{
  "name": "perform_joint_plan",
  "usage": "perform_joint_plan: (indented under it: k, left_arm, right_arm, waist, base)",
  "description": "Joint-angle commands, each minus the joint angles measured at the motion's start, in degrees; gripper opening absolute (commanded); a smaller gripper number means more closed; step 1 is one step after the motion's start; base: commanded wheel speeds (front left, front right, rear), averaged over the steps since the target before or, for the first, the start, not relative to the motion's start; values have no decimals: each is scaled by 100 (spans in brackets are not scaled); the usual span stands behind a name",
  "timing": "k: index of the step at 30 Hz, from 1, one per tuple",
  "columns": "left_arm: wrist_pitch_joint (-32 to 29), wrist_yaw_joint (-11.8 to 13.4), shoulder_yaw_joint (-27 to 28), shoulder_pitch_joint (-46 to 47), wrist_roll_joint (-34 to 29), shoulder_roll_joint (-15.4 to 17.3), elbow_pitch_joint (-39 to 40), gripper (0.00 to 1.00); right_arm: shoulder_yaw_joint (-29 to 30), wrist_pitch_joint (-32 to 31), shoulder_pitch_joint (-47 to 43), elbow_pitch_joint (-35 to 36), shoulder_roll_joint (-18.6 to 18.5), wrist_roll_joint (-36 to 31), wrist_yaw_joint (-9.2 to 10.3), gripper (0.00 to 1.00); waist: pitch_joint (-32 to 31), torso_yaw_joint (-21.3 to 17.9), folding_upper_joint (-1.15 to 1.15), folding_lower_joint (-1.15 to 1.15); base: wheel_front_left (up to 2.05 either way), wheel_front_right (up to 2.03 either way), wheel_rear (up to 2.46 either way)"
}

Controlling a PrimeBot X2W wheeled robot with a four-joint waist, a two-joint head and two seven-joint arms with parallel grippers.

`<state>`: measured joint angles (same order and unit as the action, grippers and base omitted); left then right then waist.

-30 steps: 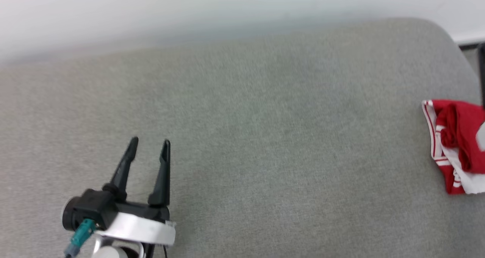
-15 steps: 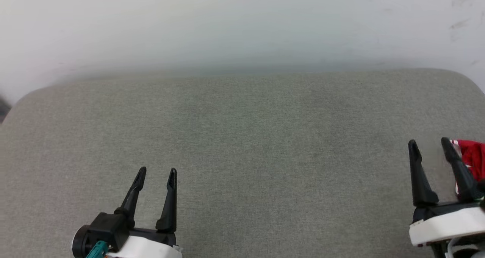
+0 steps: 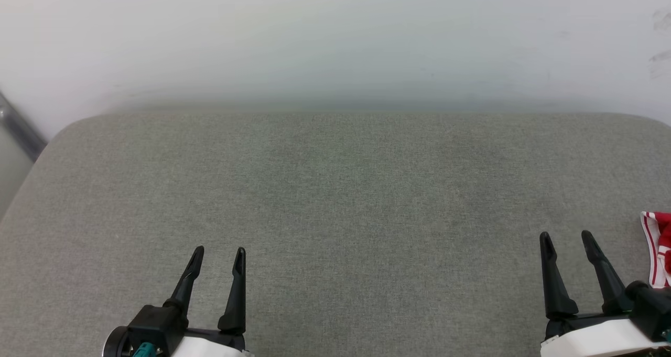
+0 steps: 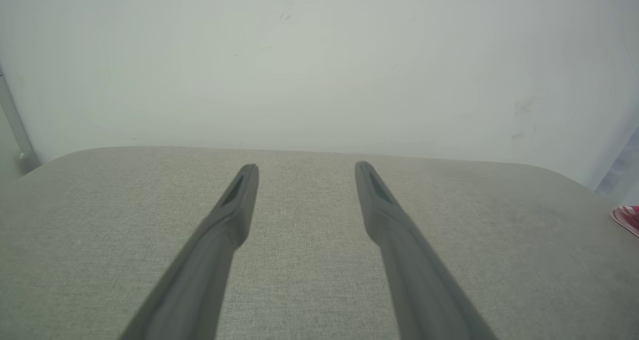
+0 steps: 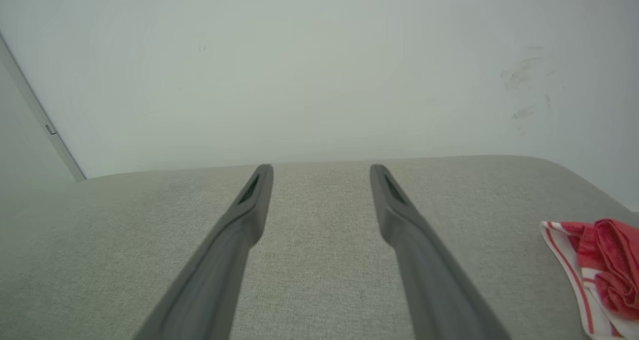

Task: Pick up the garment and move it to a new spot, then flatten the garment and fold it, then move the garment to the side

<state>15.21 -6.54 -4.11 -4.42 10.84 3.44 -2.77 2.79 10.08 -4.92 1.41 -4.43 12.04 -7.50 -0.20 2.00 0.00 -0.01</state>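
Garment (image 3: 659, 249) lies bunched on the grey pad (image 3: 335, 189) at its right side, partly cut off by the head view's edge. Red folds and white-and-red striped trim show. Right gripper (image 3: 565, 236) sits just left of it, near but not touching, fingers spread, nothing between them. Left gripper (image 3: 219, 250) is well apart from it, over the pad's near left, fingers likewise spread and empty. White wall (image 3: 335, 42) stands behind the pad.

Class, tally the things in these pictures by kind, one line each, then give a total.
Grippers: 2, the left gripper and the right gripper
Red and white garment: 1
Padded grey surface: 1
Total: 4
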Motion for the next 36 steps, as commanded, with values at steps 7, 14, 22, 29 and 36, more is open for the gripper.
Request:
perform_joint_plan:
  k: [7,14,22,29,36]
  left_arm:
    - [-15,-41,63,-43,22,-32,-57,100]
    - [-15,-26,180,-2,-105,-45,47,100]
    - [-15,-41,197,-76,-112,-54,13,100]
    - [3,-35,213,-38,-10,-49,-27,0]
    - [-131,-32,236,-9,652,-30,-167,0]
  right_arm:
    - [-14,99,-40,-100,103,-95,3,100]
    - [11,135,27,-115,140,-121,3,100]
    - [-36,128,-45,-196,154,-127,3,100]
    - [-57,101,-16,-253,132,-75,0,0]
    - [-68,-3,37,-413,108,580,0,0]
  waist:
    - [52,-21,0,1]
    - [88,-61,0,1]
    - [61,-95,0,1]
    - [68,-106,0,1]
    - [67,-110,0,1]
  base:
    - [0,0,0]
    - [0,0,0]
    - [0,0,0]
    - [0,0,0]
    - [0,0,0]
